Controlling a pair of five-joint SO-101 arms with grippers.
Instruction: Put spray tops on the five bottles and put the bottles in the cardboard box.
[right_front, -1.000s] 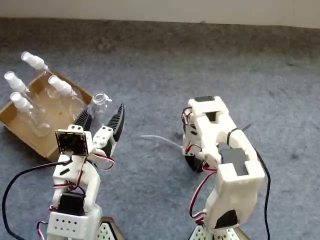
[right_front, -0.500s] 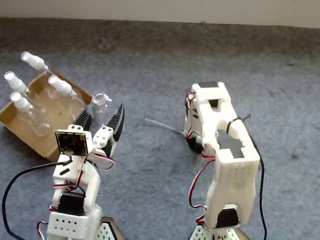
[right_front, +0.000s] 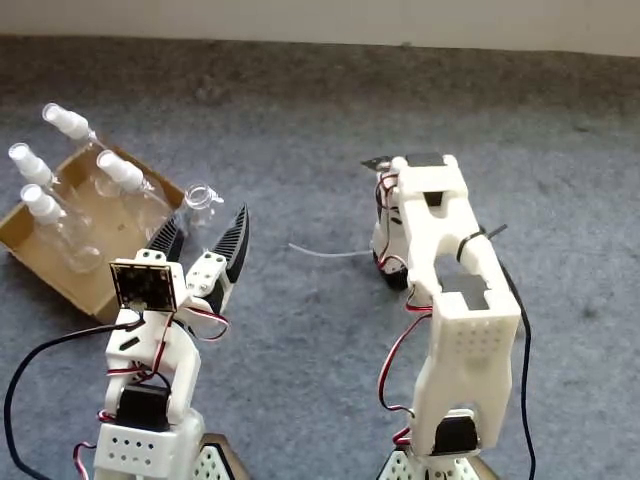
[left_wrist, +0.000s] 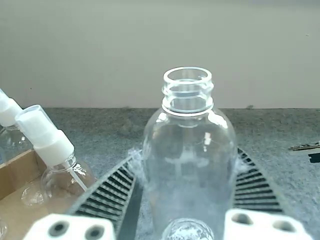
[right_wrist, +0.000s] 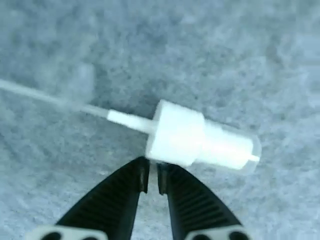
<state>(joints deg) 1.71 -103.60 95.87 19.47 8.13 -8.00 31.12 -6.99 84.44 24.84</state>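
Four capped bottles (right_front: 60, 215) are in the cardboard box (right_front: 55, 280) at my far left. Just beside it, my left hand (right_front: 208, 218) is clamped on the uncapped bottle (left_wrist: 189, 165), which stands upright between its fingers. Farther right on the grey worktop (right_front: 300, 130), my right hand (right_wrist: 152, 169) is pressed together, its tips touching the spray top (right_wrist: 192, 137), which lies on its side.

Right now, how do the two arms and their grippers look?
The left arm and right arm are white plastic with black motors. The left gripper and right gripper have black tapering fingers. Red, black and white wires run along them. The left wrist carries a dark square board.
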